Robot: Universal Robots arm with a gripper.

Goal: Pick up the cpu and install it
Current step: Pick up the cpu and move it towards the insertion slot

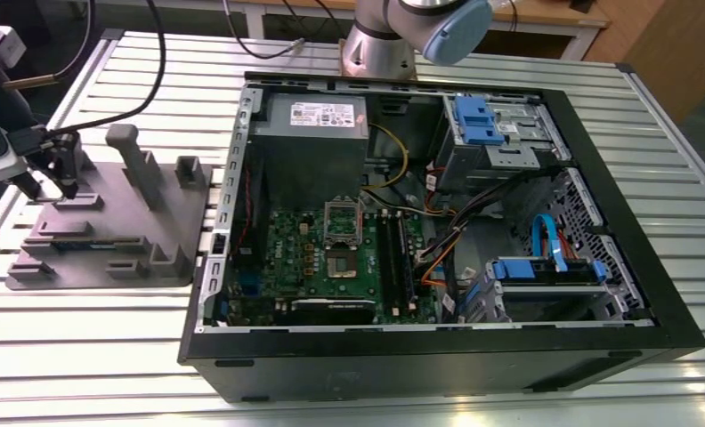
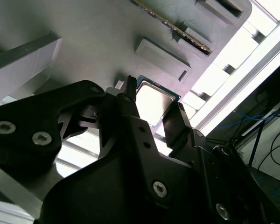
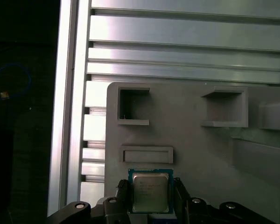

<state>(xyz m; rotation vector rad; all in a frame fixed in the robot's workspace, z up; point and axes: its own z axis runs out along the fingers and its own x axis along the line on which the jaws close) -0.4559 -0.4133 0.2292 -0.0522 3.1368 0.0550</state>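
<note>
And there's the gripper (image 1: 47,189), low over the grey tray (image 1: 150,240), out at nine o'clock from the open case (image 1: 448,356) in the exterior view. In both wrist views the cpu (image 3: 150,193) (image 2: 154,100) is held between the gripper's fingers, above the tray, silver top up and green rim showing. The gripper straddles it across two opposite edges. Clamped or loose? Most likely clamped: the fingers have stopped at the chip's width, and the chip is clear of the tray.

How will it handle? Likely featherlight and stiff, a thin slab. The smooth metal top looks slippery and the underside is probably delicate. The rim edges seem the place to take it, squarely, kept level, with a modest squeeze.

The tray is matte grey, with raised blocks and pockets close by, so room around the chip is tight. It rests on a ribbed aluminium table (image 1: 92,347) with glare on the slats. Inside the case the socket (image 1: 343,233) sits mid-board, at three o'clock from the tray, with cables (image 1: 448,240) crowding its own three o'clock side. The arm's base (image 1: 383,44) stands at twelve o'clock, behind the case
</note>
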